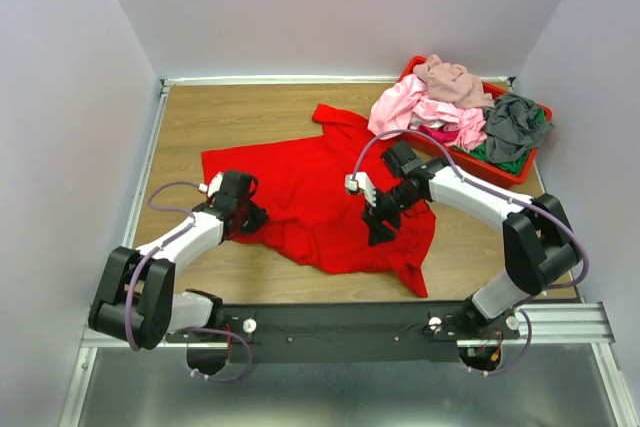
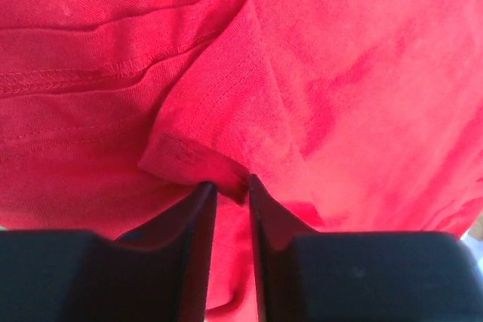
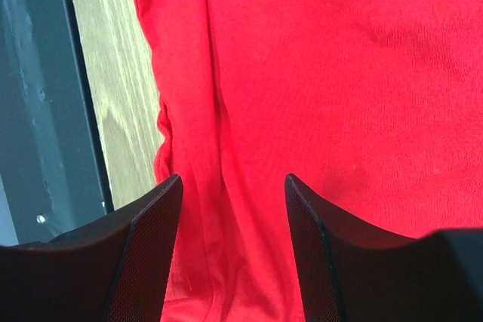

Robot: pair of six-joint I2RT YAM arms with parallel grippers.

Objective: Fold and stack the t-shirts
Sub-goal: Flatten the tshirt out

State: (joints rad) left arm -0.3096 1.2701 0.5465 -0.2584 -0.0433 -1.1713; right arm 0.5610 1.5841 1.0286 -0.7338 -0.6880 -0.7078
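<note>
A bright red t-shirt lies spread and rumpled across the middle of the wooden table. My left gripper is at its left edge. In the left wrist view the gripper has its jaws drawn close on a folded hem corner of the red t-shirt. My right gripper hovers over the shirt's right half. In the right wrist view the gripper stands open above the red t-shirt, nothing between its fingers. Other t-shirts, pink, mauve-beige and grey, are piled at the back right.
The pile sits in a red plastic tray in the back right corner. Grey walls close in the table on three sides. A metal rail carrying the arm bases runs along the near edge. Bare wood shows beside the shirt's edge.
</note>
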